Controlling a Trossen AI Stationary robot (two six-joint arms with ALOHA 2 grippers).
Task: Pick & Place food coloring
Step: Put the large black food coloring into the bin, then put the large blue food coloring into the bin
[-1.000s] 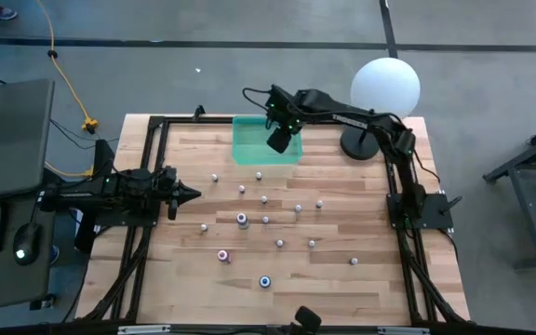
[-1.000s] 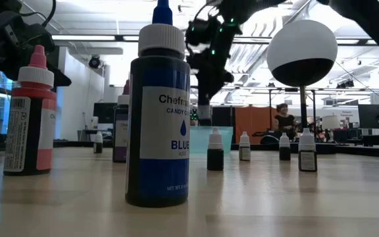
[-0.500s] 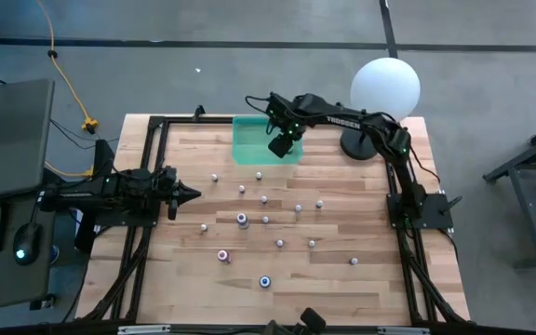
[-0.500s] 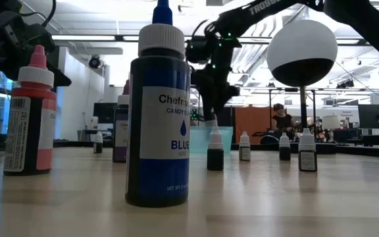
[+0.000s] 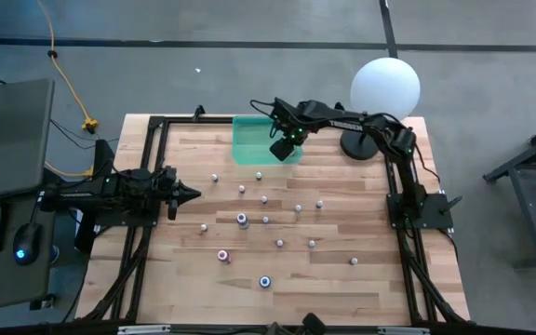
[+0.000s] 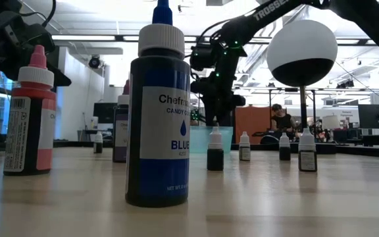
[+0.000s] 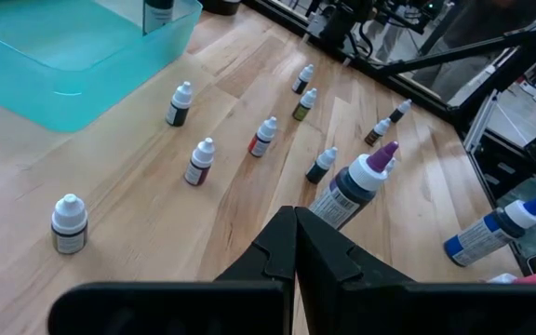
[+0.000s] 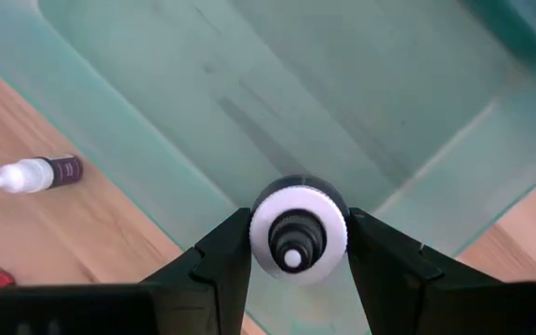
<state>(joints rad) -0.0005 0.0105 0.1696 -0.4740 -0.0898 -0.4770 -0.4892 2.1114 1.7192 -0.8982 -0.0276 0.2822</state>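
— Over the green tray (image 5: pixel 249 149), what is the right gripper (image 5: pixel 278 149) doing?

— It is clamped on 1 large food coloring bottle (image 8: pixel 299 229). The right wrist view looks down on the bottle's white cap, pinched between the 2 dark fingers (image 8: pixel 220 256), with the tray's translucent floor under it. From above, the gripper hangs over the tray's right half, the arm reaching in from the far right corner past the white globe lamp (image 5: pixel 385 87).

— And the left gripper (image 5: pixel 192 194)?

— Its fingers are pressed together, holding nothing. It waits at the table's left side, pointing toward the middle of the wooden table (image 5: pixel 342 288).

— Where are the remaining bottles?

— Scattered upright across the boards in front of the tray, each apart from the others. Most are tiny with whitish caps, such as 1 standing just in front of the tray (image 5: pixel 259 174). 3 are larger: a purple-capped bottle (image 5: pixel 242 220) near the middle, a pink bottle (image 5: pixel 222 255) nearer the front, and a blue bottle (image 5: pixel 265 280) nearest the front edge. In the low view that blue bottle (image 6: pixel 158 115) reads "BLUE" on its label, with the pink one (image 6: pixel 30 122) to its left
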